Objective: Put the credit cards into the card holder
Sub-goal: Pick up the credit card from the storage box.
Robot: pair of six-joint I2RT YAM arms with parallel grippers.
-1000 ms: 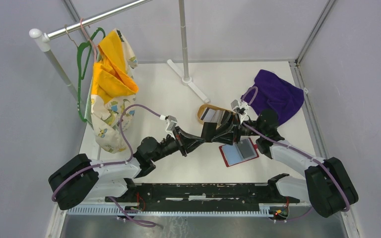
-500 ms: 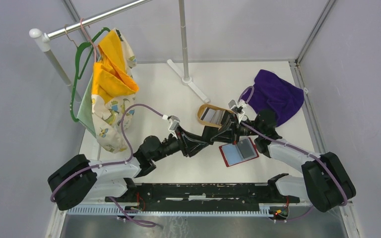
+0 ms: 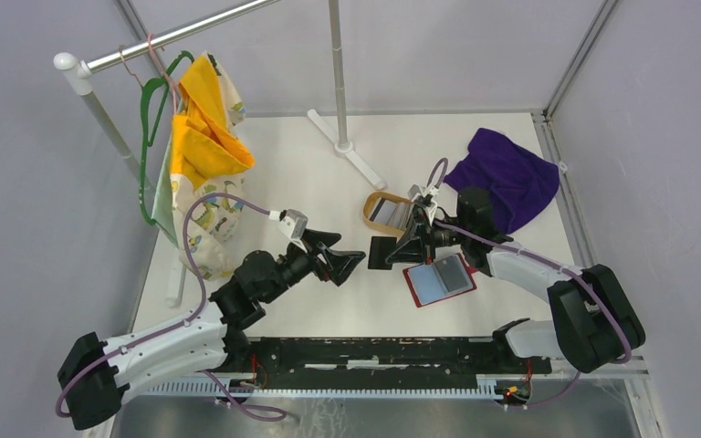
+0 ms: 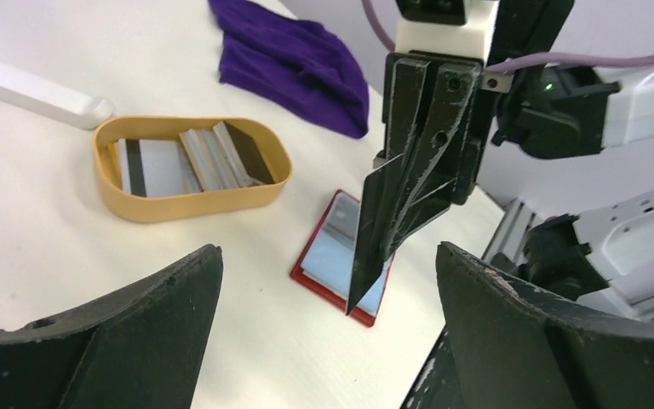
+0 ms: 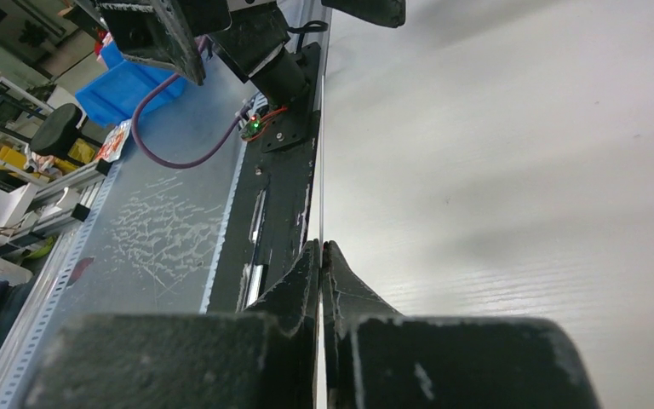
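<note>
My right gripper (image 3: 398, 250) is shut on a black credit card (image 3: 380, 251), held on edge above the table just left of the card holder (image 3: 413, 288). The red card holder lies open and flat with a pale blue card (image 3: 433, 284) and a grey card (image 3: 455, 271) on it. In the left wrist view the black card (image 4: 364, 247) hangs point down from the right gripper (image 4: 392, 239) over the card holder (image 4: 312, 282). My left gripper (image 3: 351, 263) is open and empty, a short way left of the card. More cards (image 3: 391, 213) lie in the tan tray (image 3: 368, 215).
A purple cloth (image 3: 504, 178) lies at the back right, behind the right arm. A rail at the left carries a green hanger and a yellow and patterned garment (image 3: 203, 155). A white pole stands on its base (image 3: 347, 149) at the back centre.
My left gripper has opened, let go of the black card and drawn back to the left. The right gripper has shut on the card and now holds it alone.
</note>
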